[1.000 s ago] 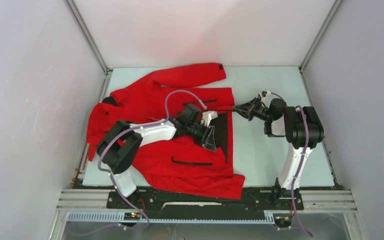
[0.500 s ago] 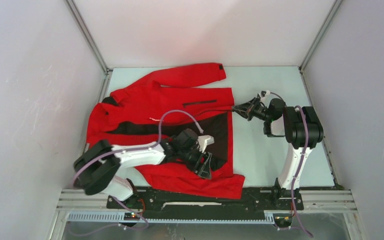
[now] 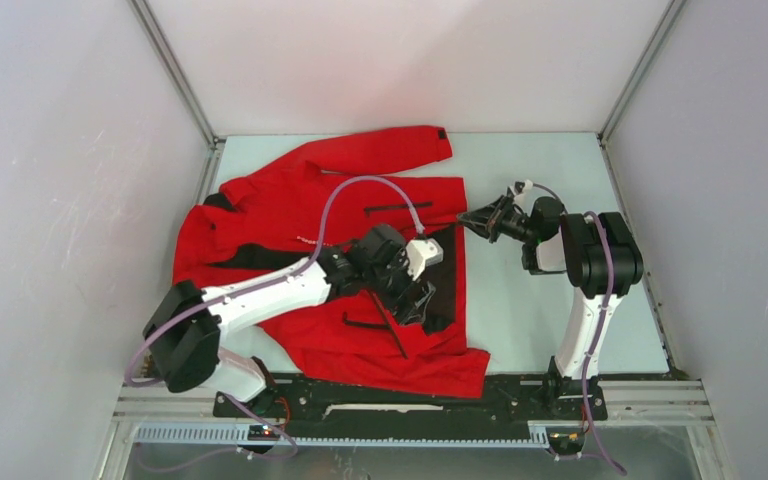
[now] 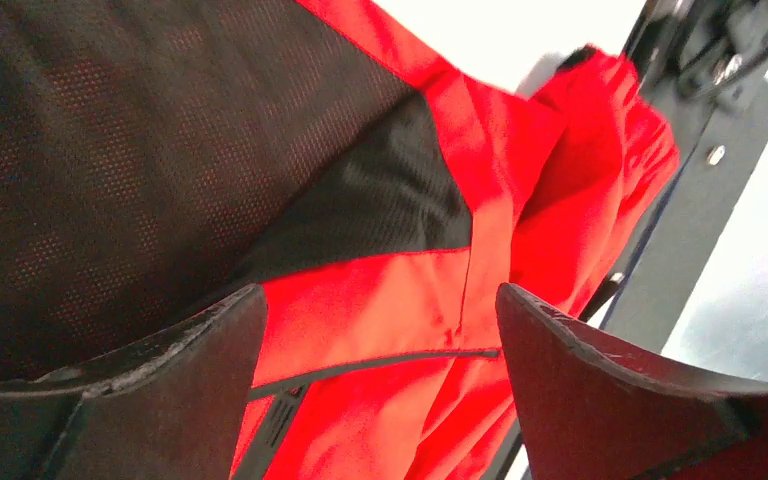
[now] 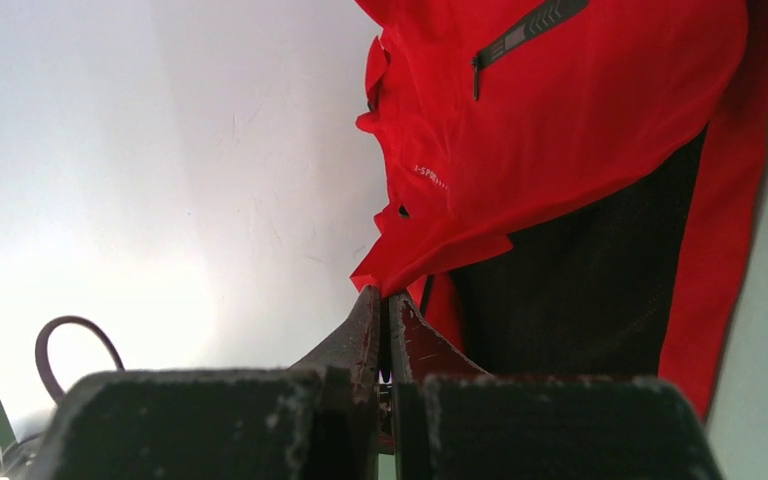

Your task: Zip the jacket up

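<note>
The jacket (image 3: pixel 290 210) lay spread on the left half of the desk (image 3: pixel 520 320), collar toward the left wall, one sleeve stretched along the far edge. The front was open: the near panel sat apart from the far one, with the dark mesh lining (image 4: pixel 110 150) showing in the gap between them.

The right fingers (image 5: pixel 360 335) were clenched on the red edge of the far panel at its hem corner. This was probably to pin that side taut so the two zipper halves could be lined up.

The left fingers (image 4: pixel 150 350) were released and spread wide, grasping nothing. They hovered low over the near panel where red fabric met the lining, and a slanted pocket zip (image 4: pixel 380 362) ran between them. Judged from that pose, they were placed to take the near front edge and draw it across to the held side.

The front zipper's slider and pin could not be made out in any view, possibly folded under. The zip was not started, so the task stood at the aligning stage.
</note>
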You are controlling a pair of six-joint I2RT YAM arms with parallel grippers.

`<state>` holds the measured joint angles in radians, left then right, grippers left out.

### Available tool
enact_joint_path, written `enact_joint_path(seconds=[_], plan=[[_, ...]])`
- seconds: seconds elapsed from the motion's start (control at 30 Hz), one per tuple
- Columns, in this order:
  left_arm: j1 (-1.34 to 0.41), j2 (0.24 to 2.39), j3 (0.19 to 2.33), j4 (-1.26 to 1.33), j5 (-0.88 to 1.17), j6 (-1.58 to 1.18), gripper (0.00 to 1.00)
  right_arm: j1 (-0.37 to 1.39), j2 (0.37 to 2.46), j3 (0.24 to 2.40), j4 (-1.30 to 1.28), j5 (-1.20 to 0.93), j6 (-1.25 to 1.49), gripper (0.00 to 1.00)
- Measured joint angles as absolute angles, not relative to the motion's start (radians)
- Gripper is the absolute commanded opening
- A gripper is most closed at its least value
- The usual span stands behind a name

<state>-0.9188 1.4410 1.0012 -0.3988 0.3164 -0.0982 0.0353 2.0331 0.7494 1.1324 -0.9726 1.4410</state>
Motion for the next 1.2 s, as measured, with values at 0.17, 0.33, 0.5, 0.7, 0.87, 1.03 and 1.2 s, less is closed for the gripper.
enact_joint_path(seconds=[0.17, 0.33, 0.5, 0.7, 0.87, 1.03, 1.2], plan=[[-0.979, 1.354, 0.877, -0.346, 0.278, 0.202, 0.69, 0.035, 2.033, 0.749, 1.143, -0.973, 1.442, 0.0], [-1.123, 1.113, 0.563, -0.126, 0.022, 0.481, 0.72, 0.035, 2.034, 0.749, 1.165, -0.973, 1.459, 0.0], [-1.22, 1.117, 0.385, 0.101, -0.181, 0.704, 0.69, 0.035, 2.046, 0.749, 1.205, -0.973, 1.483, 0.0], [-1.225, 1.187, 0.297, 0.317, -0.305, 0.853, 0.66, 0.034, 2.048, 0.749, 1.244, -0.979, 1.519, 0.0], [-1.257, 1.288, 0.297, 0.435, -0.346, 0.903, 0.62, 0.034, 2.053, 0.747, 1.307, -0.989, 1.564, 0.0], [-1.304, 1.31, 0.302, 0.469, -0.334, 0.915, 0.54, 0.033, 2.054, 0.74, 1.332, -0.991, 1.584, 0.0], [-1.32, 1.266, 0.321, 0.447, -0.273, 0.858, 0.44, 0.033, 2.054, 0.739, 1.341, -0.991, 1.587, 0.0]])
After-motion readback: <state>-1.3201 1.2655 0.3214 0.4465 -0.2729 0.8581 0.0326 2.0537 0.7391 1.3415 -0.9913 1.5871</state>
